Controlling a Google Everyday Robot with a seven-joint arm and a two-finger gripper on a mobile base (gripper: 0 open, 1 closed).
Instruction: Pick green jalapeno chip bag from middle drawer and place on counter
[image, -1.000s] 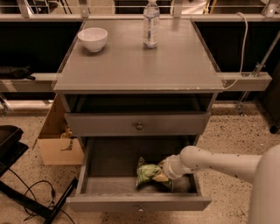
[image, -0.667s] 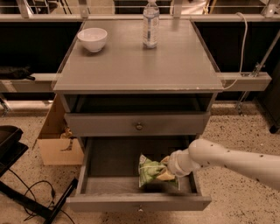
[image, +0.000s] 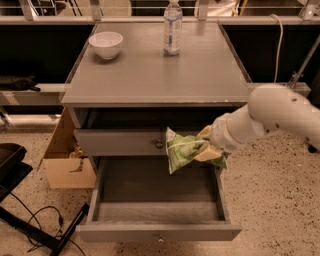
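The green jalapeno chip bag (image: 183, 148) hangs in the air above the open middle drawer (image: 157, 192), level with the shut drawer above it. My gripper (image: 206, 147) is shut on the bag's right side, at the end of my white arm coming in from the right. The drawer is pulled out and its dark inside shows nothing in it. The grey counter (image: 155, 70) lies above the bag, further back.
On the counter stand a white bowl (image: 105, 44) at the back left and a clear water bottle (image: 172, 26) at the back middle. A cardboard box (image: 65, 157) sits on the floor left of the cabinet. A black stand and cables (image: 30, 220) lie at the lower left.
The gripper has lifted the chip bag up out of the drawer, from the drawer floor to the height of the upper drawer front. The arm has risen with it.
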